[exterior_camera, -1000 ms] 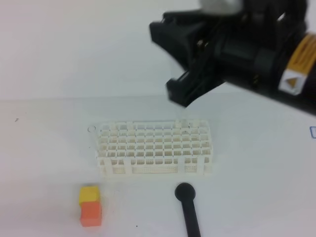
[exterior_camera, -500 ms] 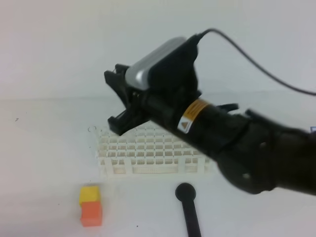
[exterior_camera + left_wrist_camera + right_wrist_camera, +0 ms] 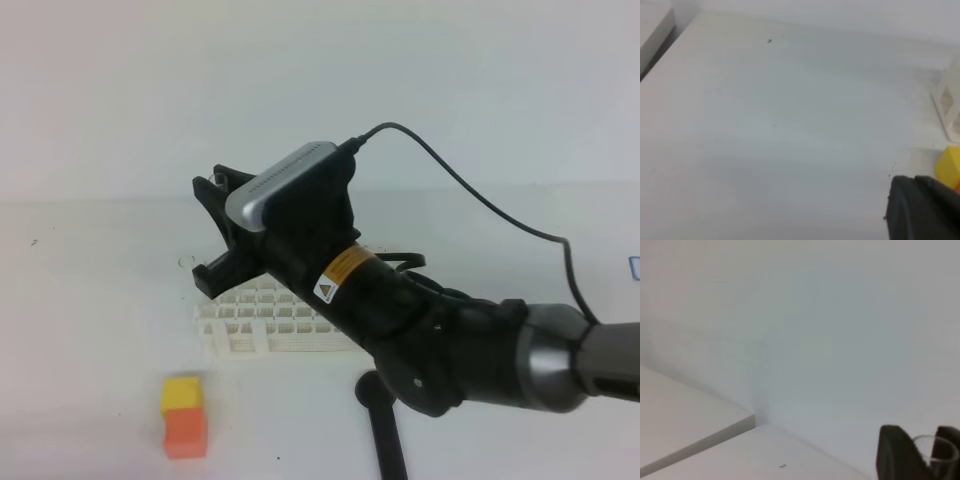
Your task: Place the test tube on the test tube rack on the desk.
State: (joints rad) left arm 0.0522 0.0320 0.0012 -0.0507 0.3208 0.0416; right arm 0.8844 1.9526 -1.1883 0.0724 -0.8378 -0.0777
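Glass test tube (image 3: pixel 936 456), right hand (image 3: pixel 920 452) gripping

We read no words or numbers; we see only an orange label (image 3: pixel 338 277) with a white warning triangle on the right arm (image 3: pixel 420 330).

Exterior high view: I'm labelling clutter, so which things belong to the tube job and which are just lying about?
Job:
- tube, held in the right tool
- rack
- desk

Lying about:
- yellow-and-orange block
- black bar
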